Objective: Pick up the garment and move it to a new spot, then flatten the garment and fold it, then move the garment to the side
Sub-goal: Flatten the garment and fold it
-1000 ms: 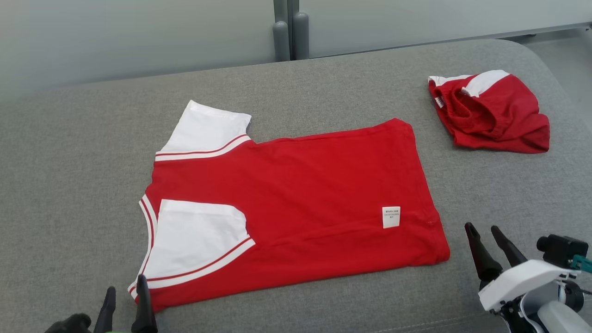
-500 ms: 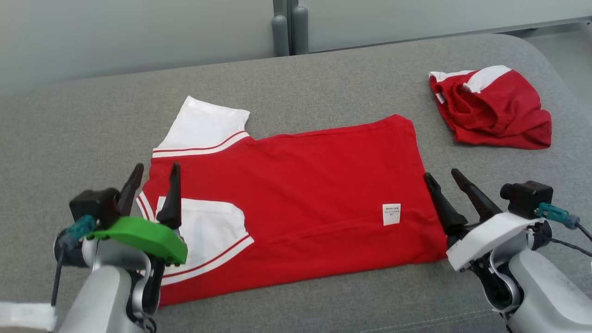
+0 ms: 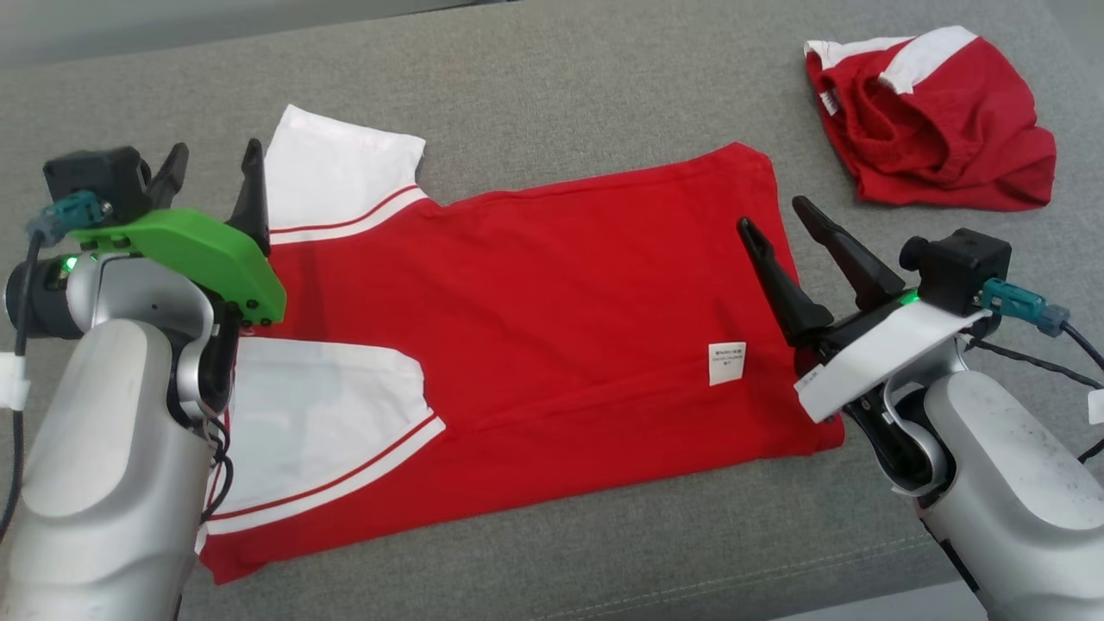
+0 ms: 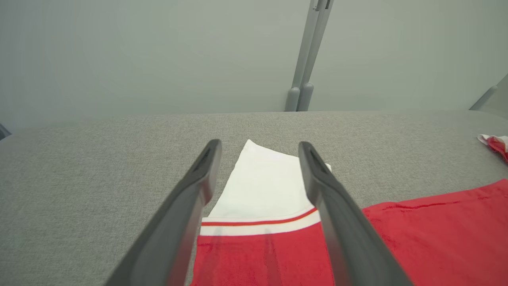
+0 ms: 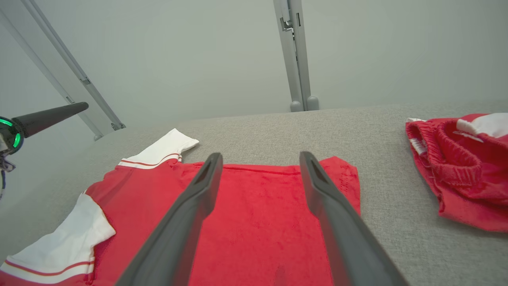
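Your left arm (image 3: pixel 112 414) hides the collar of the garment (image 3: pixel 552 328). Your left tool (image 3: pixel 216 153) and right tool (image 3: pixel 772 213) stand spread, empty; bare desk (image 3: pixel 552 78) lies beyond its far edge

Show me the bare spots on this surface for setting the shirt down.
Widest patch: the far strip of grey surface beyond the red shirt, from its white sleeve to the red shorts. A narrower strip runs along the near edge, below the shirt. Crowded: the right end, right jaws open over the hem near the shorts; the left end, under the left jaws.
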You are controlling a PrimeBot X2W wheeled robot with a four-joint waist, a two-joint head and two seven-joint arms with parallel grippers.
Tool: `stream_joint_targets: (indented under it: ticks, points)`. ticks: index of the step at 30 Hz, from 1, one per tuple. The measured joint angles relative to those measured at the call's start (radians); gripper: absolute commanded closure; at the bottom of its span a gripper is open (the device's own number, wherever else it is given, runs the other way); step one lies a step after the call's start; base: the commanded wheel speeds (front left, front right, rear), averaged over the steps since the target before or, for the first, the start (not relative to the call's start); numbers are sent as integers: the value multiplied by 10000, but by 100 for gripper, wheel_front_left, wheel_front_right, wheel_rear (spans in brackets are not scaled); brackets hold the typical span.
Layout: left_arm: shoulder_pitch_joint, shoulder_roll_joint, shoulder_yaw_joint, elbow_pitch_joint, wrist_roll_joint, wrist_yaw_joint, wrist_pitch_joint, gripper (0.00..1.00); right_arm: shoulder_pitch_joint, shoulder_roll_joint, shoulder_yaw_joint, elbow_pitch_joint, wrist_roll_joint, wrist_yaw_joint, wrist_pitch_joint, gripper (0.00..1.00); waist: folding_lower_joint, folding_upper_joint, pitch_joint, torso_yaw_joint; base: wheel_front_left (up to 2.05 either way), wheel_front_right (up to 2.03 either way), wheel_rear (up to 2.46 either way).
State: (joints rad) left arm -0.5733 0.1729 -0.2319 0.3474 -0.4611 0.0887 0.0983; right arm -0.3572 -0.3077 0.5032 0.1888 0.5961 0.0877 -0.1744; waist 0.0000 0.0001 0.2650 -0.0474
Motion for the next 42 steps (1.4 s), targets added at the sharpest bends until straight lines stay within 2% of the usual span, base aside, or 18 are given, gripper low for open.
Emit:
stream_joint_targets:
  ticks: [9,15,22,28,34,42]
  points:
    - [-1610,328,165,790,69,79,1012,0,-523,-48,-15,-763,-186,0,94,0,2,0,1192,-520,0,0,0]
    - [-2580,589,364,1243,255,82,1195,0,-802,-56,-59,-1198,-359,-4,90,0,2,0,2016,-846,0,0,0]
    - [-2840,562,360,1973,345,82,1043,0,-854,-81,-215,-1254,-370,-90,-23,0,3,0,2797,-1100,0,0,0]
    - [-3237,633,458,2435,364,82,844,0,-854,-67,-207,-1258,-372,-100,-23,0,2,0,3066,-1167,0,0,0]
    - [-3550,959,593,2871,466,82,844,0,-858,-40,-127,-1342,-374,-98,-23,0,2,0,3219,-1258,0,0,0]
    - [-3924,947,395,3356,525,71,754,0,-857,-65,-217,-1344,-401,-113,-69,0,1,0,3386,-1379,0,0,0]
